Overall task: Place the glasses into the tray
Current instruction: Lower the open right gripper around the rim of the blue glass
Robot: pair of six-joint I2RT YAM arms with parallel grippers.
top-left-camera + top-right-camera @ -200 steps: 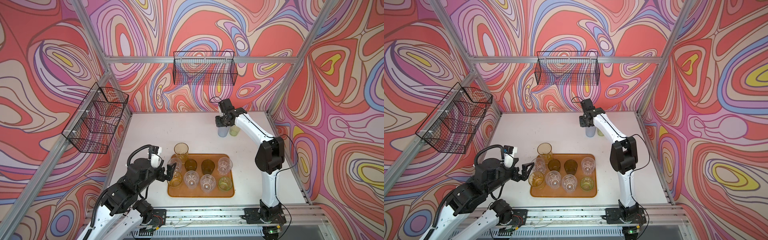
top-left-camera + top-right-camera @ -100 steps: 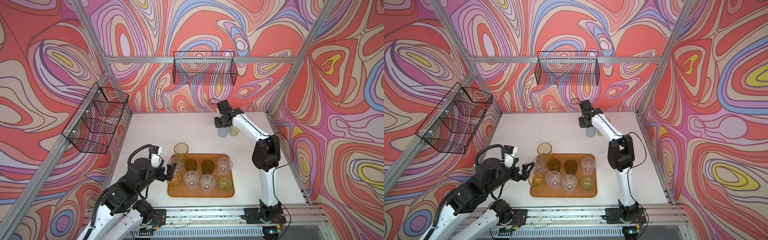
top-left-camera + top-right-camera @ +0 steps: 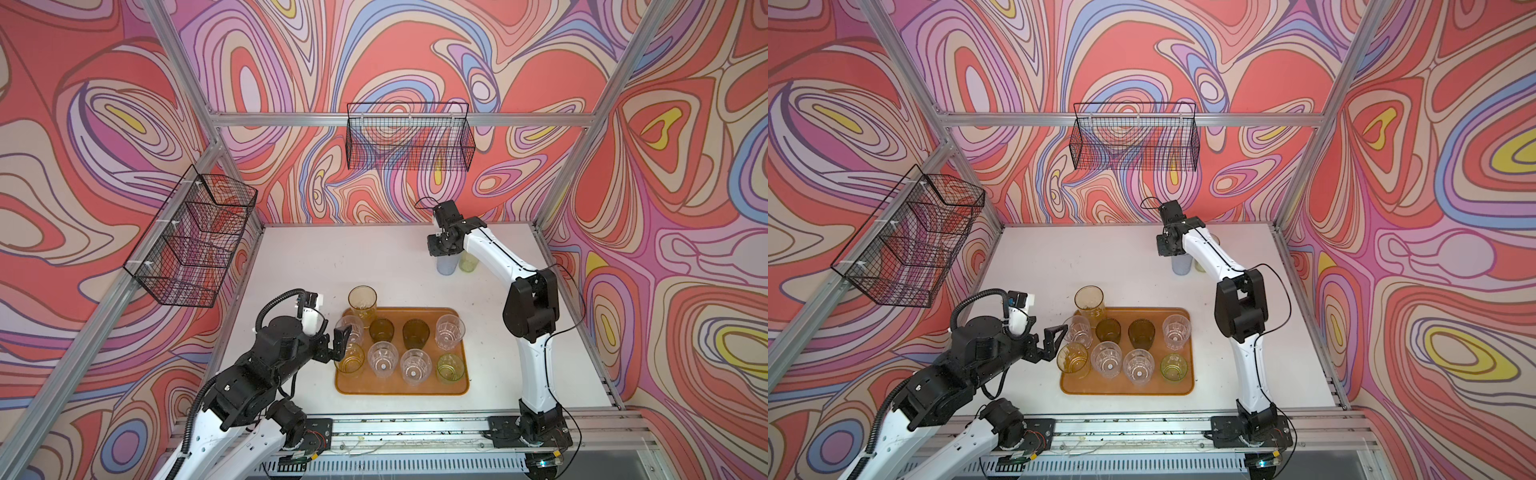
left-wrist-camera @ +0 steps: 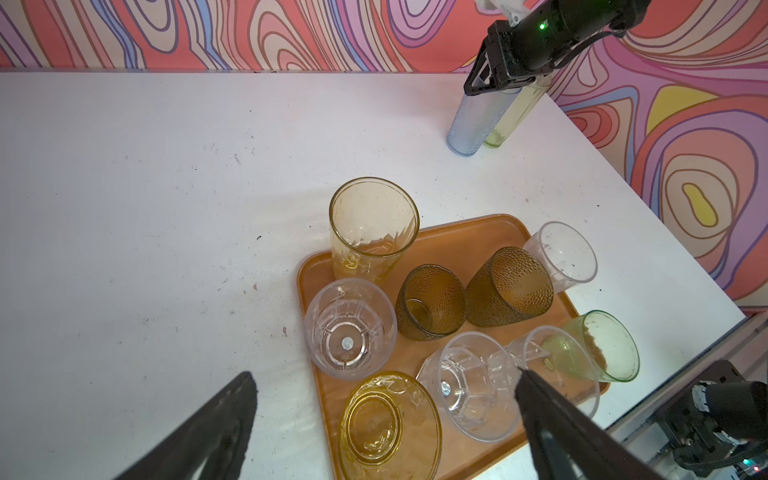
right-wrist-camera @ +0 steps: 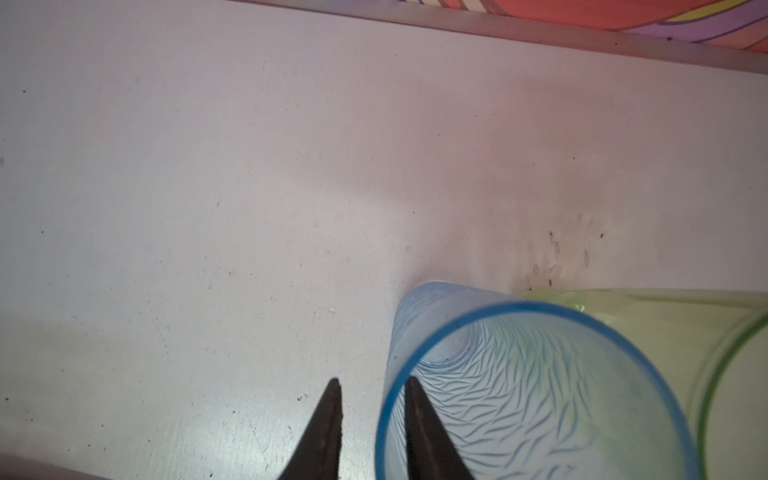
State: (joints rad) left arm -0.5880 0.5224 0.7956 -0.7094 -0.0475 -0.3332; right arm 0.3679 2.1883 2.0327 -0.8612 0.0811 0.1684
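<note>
Entry, right arm: the right gripper [image 5: 372,386] is reaching down over the grey-blue tumbler [image 3: 446,266]. This glass is standing upright on the worktop [image 3: 332,257] toward the far-right corner, well apart from the tray [image 3: 399,390]. In the right wrist view one finger is sitting inside the rim and the other outside it. The jaws are standing narrowly apart, with a sliver of worktop showing between the outer finger and the glass wall. The yellow-green tumbler [image 3: 468,262] is standing just beside it, toward the worktop's right edge; I cannot tell whether the two are touching.

Entry, left arm: the left gripper [image 3: 337,349] is hovering at the tray's left edge. Its jaws are spread wide and holding nothing, above the amber glass [image 3: 352,363] in the tray's near-left corner.

Entry, tray: it is sitting near the worktop's front edge, about mid-width. The yellow tumbler [image 3: 362,301] is standing at its far-left corner, and two rows of four short glasses are filling the middle.

Room: a bare strip is running along the tray's near rim, and a narrower one along the far rim to the right of the yellow tumbler. Bare worktop is lying between the tray's far edge and the tall pair, and across the far-left part.
</note>
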